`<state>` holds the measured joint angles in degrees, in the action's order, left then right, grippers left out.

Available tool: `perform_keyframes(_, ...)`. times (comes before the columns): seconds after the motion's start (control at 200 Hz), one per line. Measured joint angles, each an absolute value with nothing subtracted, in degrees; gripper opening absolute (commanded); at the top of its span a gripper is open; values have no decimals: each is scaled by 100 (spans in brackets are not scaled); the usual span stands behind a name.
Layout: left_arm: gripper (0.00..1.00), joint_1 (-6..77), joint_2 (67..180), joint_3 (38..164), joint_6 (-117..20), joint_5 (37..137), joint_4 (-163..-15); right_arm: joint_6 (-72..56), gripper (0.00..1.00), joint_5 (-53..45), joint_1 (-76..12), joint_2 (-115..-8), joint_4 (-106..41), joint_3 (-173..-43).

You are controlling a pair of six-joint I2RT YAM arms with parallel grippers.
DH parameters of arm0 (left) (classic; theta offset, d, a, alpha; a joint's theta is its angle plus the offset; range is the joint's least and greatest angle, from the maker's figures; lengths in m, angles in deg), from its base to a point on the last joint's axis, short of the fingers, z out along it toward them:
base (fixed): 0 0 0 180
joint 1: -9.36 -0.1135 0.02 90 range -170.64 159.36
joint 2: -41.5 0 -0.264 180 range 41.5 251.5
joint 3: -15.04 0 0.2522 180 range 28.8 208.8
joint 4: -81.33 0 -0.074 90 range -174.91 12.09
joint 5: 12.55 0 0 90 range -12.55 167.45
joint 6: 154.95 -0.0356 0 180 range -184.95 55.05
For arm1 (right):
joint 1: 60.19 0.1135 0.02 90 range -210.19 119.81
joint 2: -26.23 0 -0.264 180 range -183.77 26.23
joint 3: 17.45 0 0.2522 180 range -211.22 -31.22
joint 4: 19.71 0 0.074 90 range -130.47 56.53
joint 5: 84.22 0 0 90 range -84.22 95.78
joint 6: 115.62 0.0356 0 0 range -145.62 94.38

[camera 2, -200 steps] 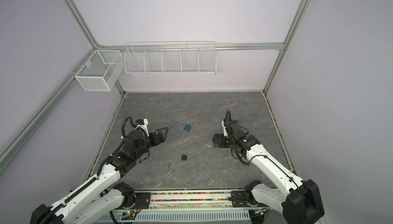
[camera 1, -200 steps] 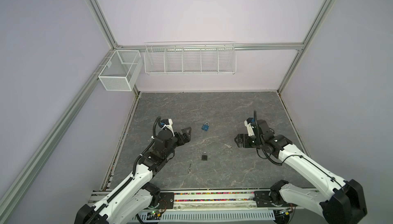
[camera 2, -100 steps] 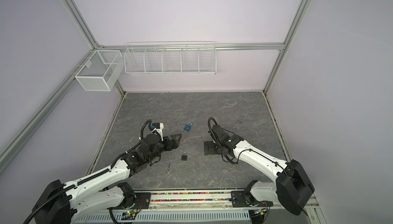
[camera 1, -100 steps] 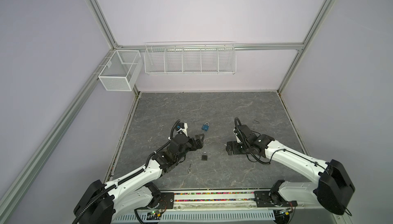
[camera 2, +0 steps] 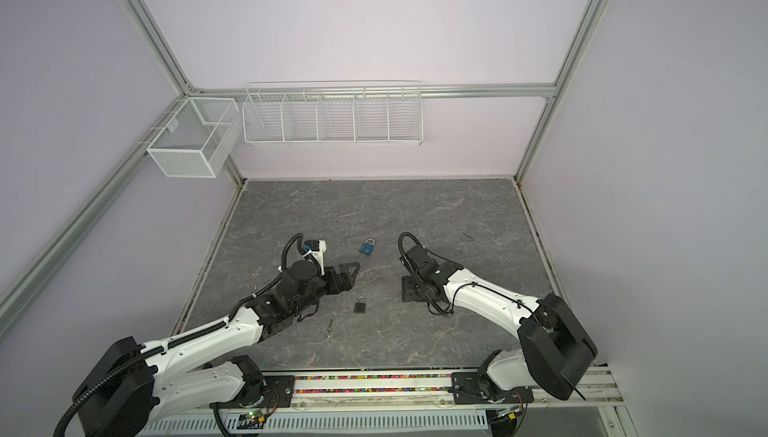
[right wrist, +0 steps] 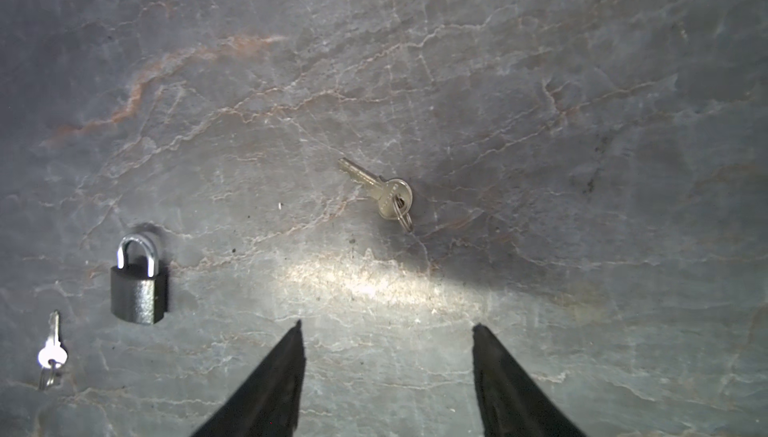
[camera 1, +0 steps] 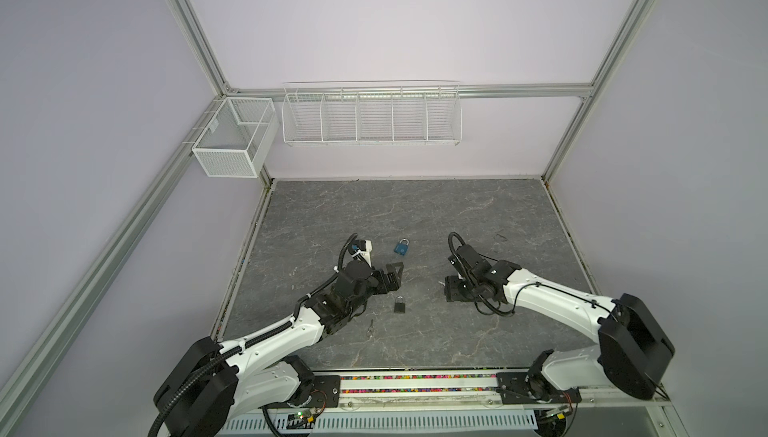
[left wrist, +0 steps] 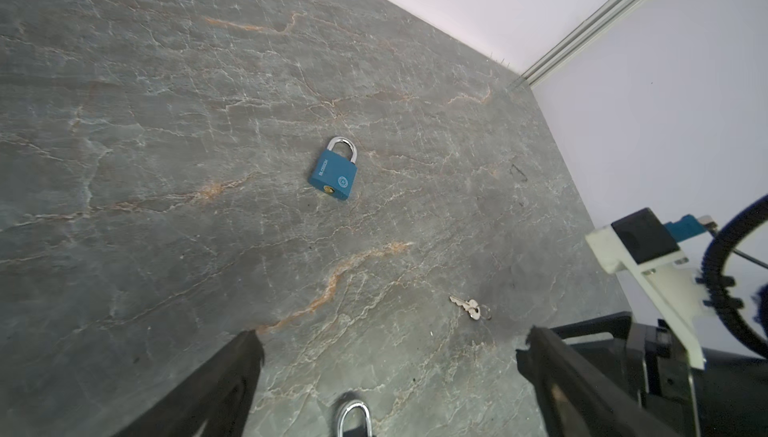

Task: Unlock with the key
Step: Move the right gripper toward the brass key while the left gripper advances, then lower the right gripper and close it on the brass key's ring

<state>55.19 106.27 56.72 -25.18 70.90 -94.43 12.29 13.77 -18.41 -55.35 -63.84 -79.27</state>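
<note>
Cut off in the left wrist view, all but the shackle of the black padlock [left wrist: 354, 414]; hard to find in both top views, the brass key [right wrist: 376, 190], flat on the table [camera 1: 415, 214] just ahead of the right gripper [right wrist: 386, 327], near 3 o'clock from that padlock. Parted partway and empty on the right, spread wide and empty at the left gripper [camera 1: 395, 277], with the blue padlock [camera 1: 401, 246] at 12 o'clock and the silver key [camera 1: 370, 327] at 7 o'clock from the black one. Against a second ago: drawn in toward the middle on both sides, locks and keys unmoved.
</note>
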Motion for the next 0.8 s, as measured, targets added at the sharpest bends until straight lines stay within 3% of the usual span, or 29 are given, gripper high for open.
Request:
perform_keyframes(0.415,99,5519,10658,5740,-2618,7147,-9318,1004,39,1676,-1967,-6324,-6105,-8272)
perform_keyframes(0.8,99,5519,10713,5823,-2620,7145,-9252,787,31,1691,-2072,-6619,-5873,-8274)
